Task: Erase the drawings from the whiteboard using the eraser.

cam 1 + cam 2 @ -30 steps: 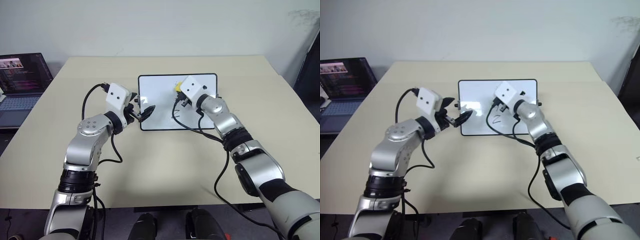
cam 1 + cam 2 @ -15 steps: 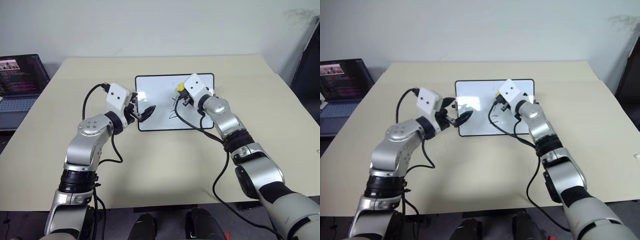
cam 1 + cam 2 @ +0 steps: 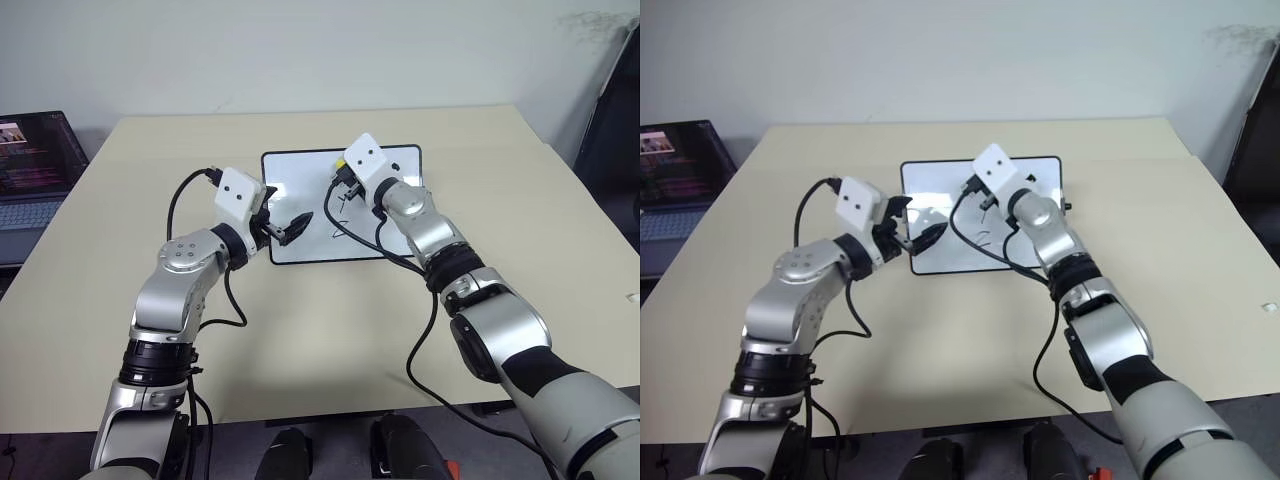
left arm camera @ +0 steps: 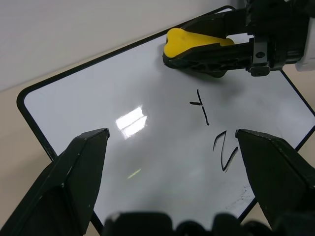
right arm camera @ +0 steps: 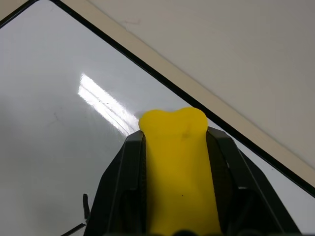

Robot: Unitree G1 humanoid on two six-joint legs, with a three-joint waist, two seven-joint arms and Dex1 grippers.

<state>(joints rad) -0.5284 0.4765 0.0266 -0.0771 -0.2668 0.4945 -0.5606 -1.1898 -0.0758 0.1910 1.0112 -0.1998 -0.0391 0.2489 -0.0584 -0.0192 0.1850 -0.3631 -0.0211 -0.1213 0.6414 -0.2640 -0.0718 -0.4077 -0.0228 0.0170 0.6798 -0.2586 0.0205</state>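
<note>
Right gripper (image 4: 197, 51): I'm clamping the eraser (image 4: 192, 42) in its jaws.
Left gripper (image 4: 172, 162): jaws standing wide, empty.
Risk: I'm judging the whiteboard (image 3: 300, 175) sliding on the desk (image 3: 300, 340), leaving Y (image 4: 201, 105), Z (image 4: 224, 152) smeared.

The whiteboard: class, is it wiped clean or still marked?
Still marked. The whiteboard carries a Y and a Z; the yellow eraser sits just beyond them.

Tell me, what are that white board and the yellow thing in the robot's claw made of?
The whiteboard looks like glossy coated board in a thin black frame, probably plastic: a lamp glare mirrors off it. The eraser looks like matte yellow plastic or dense foam, smooth and without shine, with a dark, likely felt, underside. The right gripper clamps it.
</note>
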